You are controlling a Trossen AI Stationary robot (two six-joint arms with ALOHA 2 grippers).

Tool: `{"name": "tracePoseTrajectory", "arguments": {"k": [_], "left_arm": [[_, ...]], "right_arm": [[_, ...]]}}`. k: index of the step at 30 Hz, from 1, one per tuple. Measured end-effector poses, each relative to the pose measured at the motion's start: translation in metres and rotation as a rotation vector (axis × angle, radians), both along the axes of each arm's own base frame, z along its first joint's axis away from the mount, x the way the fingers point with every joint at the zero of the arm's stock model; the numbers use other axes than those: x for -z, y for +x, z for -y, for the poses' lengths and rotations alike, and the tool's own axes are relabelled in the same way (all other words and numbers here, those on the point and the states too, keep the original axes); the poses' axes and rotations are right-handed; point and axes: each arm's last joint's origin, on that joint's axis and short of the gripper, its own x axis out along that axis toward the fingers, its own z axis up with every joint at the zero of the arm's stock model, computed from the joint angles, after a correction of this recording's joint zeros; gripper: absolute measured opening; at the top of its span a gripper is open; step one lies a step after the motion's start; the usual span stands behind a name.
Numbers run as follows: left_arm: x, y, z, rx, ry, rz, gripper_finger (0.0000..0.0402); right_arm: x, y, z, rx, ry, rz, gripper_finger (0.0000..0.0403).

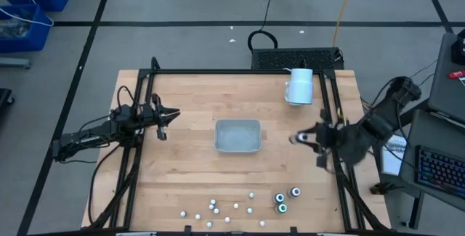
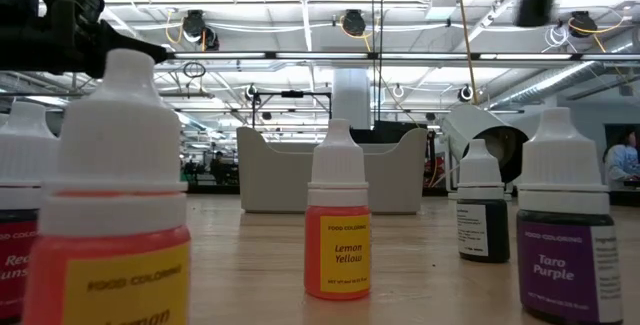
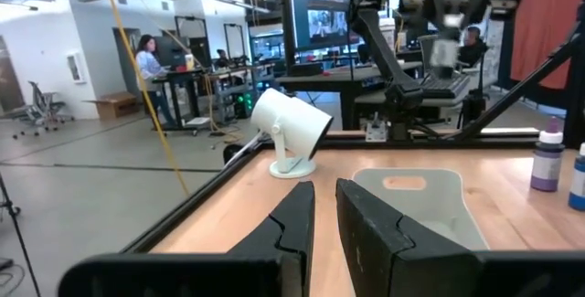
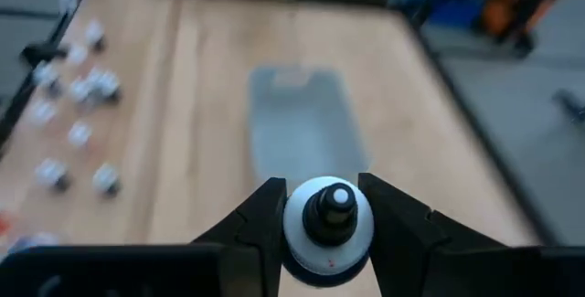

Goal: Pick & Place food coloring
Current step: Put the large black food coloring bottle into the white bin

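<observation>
The food coloring stands along the table's near edge: several tiny white-capped bottles [image 1: 218, 208] and three dark round jars [image 1: 280, 199]. The low view shows them close up, one labelled Lemon Yellow [image 2: 337, 227]. My right gripper [image 1: 298, 139] hangs above the table just right of the pale grey tray [image 1: 237, 136], shut on one small bottle [image 4: 327, 224]. At the table's left, my left gripper [image 3: 325, 213] waits level, its fingers a narrow gap apart with nothing between them. My right gripper pinches the bottle's round white top [image 4: 294, 228] between its two fingers, one on each opposite side. The bottle's dark nozzle tip faces back toward the wrist, so the fingers lie along the bottle. It is lifted clear of the table.
A large white mug-like cylinder [image 1: 299, 86] stands upright on its base at the far right of the table. Black frame rails [image 1: 336, 120] run along the table's sides. Bare wood lies between the tray and the row of bottles.
</observation>
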Motion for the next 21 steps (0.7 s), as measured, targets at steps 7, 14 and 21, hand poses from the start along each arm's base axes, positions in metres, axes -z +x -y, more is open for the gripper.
{"name": "tracePoseTrajectory", "arguments": {"k": [7,14,21], "left_arm": [[0.000,0.000,0.000,0.001,-0.009,0.002,0.0058],[0.005,0.000,0.000,0.001,-0.024,-0.048,0.0058],[0.006,0.000,0.000,0.000,-0.028,-0.062,0.0058]], "right_arm": [[-0.031,0.053,0.024,-0.132,-0.083,0.220,0.0110],[-0.021,0.119,0.057,-0.087,-0.168,0.297,0.0110],[0.022,0.183,0.083,-0.117,-0.129,0.263,0.0110]]}}
